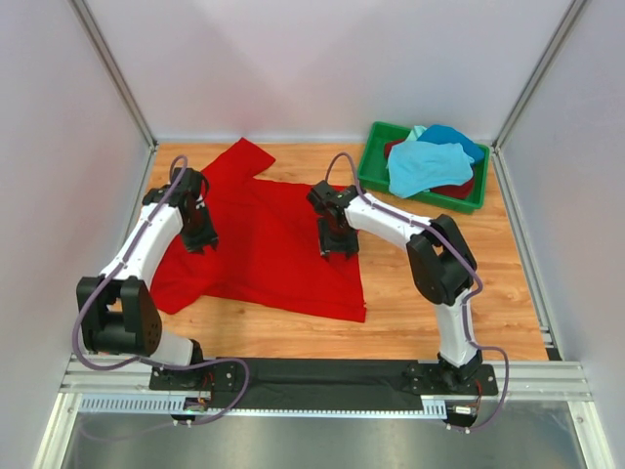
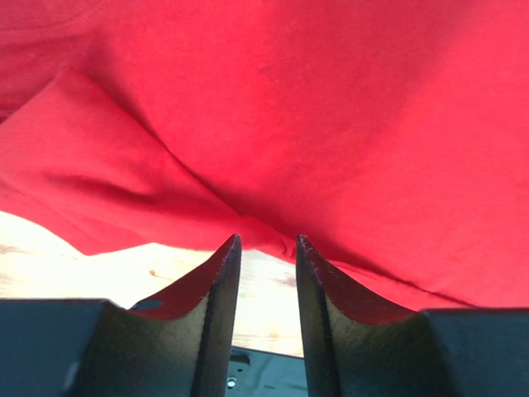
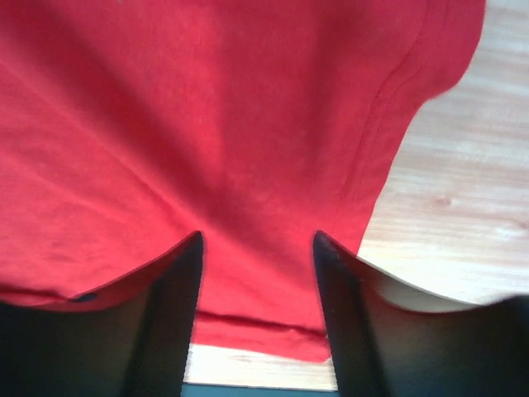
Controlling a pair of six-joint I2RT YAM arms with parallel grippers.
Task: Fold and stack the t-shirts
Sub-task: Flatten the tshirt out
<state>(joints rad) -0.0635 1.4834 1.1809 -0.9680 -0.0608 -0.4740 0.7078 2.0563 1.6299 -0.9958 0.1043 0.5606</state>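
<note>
Red cloth fills both wrist views: the bright red t-shirt [image 1: 259,244] lies spread on the wooden table [image 1: 424,318], its long axis running from the far-left sleeve toward the near-right hem. Over its left side, the left gripper [image 2: 266,241] has its fingers narrowly parted with nothing between the tips. At the right hem, the right gripper [image 3: 258,240] straddles the fabric, fingers moderately apart. Both sit equally close. Far right, a green bin [image 1: 373,161] holds the turquoise, blue and dark red shirts [image 1: 430,161].

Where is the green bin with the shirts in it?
In the top view, the green bin sits at the table's far right corner, beyond the right gripper and right of the spread red t-shirt.
</note>
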